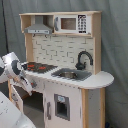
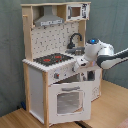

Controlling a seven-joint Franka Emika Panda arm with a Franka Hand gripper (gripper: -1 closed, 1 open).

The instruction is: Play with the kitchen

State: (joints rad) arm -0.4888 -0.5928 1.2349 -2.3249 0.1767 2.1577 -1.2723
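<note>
The kitchen (image 1: pixel 70 95) is a white and light-wood toy unit, seen in both exterior views. It has a black-red hob (image 1: pixel 38 66), a steel sink (image 1: pixel 70 75), a black faucet (image 1: pixel 84 59), a grey hood (image 1: pixel 39 29) and a microwave (image 1: pixel 72 23). The windowed oven door (image 2: pixel 67 100) shows in the second exterior view, below the hob (image 2: pixel 52 59). My gripper (image 2: pixel 80 63) hangs at the counter's front edge, between hob and sink, just above the oven door. In the first exterior view my gripper (image 1: pixel 31 84) sits by the kitchen's left front corner.
A grey curtain hangs behind the kitchen. The unit stands on a wooden surface (image 2: pixel 110 112). My white arm (image 2: pixel 107 54) reaches in from the second exterior view's right. A white arm base fills the lower left corner of the first exterior view (image 1: pixel 12 117).
</note>
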